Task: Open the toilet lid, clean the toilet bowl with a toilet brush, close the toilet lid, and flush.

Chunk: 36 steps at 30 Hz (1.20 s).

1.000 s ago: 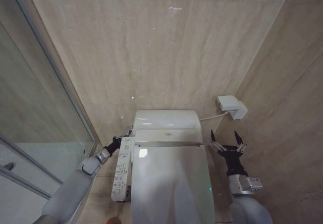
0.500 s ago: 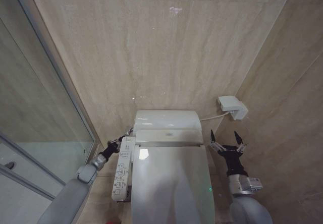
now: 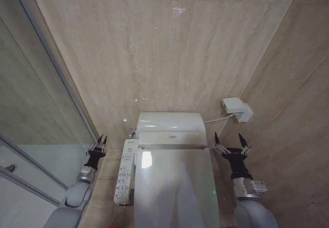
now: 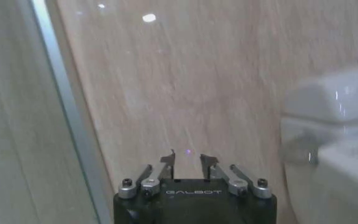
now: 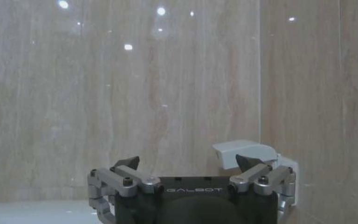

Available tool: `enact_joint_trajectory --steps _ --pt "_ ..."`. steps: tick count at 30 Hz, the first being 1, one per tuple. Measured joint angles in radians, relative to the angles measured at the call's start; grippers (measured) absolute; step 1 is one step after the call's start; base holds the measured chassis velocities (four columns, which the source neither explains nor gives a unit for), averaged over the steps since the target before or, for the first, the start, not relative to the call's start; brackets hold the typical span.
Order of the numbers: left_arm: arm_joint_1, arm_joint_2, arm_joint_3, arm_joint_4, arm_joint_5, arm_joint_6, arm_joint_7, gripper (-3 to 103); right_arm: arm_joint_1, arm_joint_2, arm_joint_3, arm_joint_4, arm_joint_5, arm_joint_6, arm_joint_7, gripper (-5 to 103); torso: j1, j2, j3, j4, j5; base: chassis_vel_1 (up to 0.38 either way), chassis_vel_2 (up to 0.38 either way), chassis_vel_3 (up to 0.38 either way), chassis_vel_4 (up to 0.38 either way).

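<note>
We see the toilet lid lying closed, flat over the bowl, between our two grippers. Our left gripper hangs to the lid's left, apart from it, just beyond the control panel on the toilet's side and near the glass shower screen. Its fingers stand close together with a narrow gap and hold nothing. Our right gripper hovers just beside the lid's right rear corner, not touching it, its fingers spread wide and empty. Ahead of this gripper and slightly to its right, a white wall box sits on the marble wall.
</note>
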Motion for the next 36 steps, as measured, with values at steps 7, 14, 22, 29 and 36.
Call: enact_joint_trajectory --steps 7,14,22,29,36 --pt "0.125 -0.041 -0.076 -0.216 -0.031 0.07 -0.021 40 0.0 0.0 0.0 0.0 0.0 0.0 0.0 100 0.0 0.0 0.0 -0.0002 -0.0001 0.0 0.0 0.0 0.0" --pt "0.267 -0.091 -0.135 -0.468 -0.085 0.167 -0.057 67 0.0 0.0 0.0 0.0 0.0 0.0 0.0 100 0.0 0.0 0.0 -0.0003 -0.0001 0.0 0.0 0.0 0.0" --pt "0.382 -0.104 -0.143 -0.606 -0.122 0.187 -0.037 93 0.0 0.0 0.0 0.0 0.0 0.0 0.0 100 0.0 0.0 0.0 -0.0002 0.0 0.0 0.0 0.0 0.0" --pt "0.41 -0.125 -0.105 -0.629 -0.121 0.167 -0.034 100 0.0 0.0 0.0 0.0 0.0 0.0 0.0 100 0.0 0.0 0.0 -0.0005 -0.0001 0.0 0.0 0.0 0.0" --pt "0.413 -0.13 -0.083 -0.631 -0.117 0.159 -0.061 100 0.0 0.0 0.0 0.0 0.0 0.0 0.0 100 0.0 0.0 0.0 -0.0004 -0.0002 0.0 0.0 0.0 0.0"
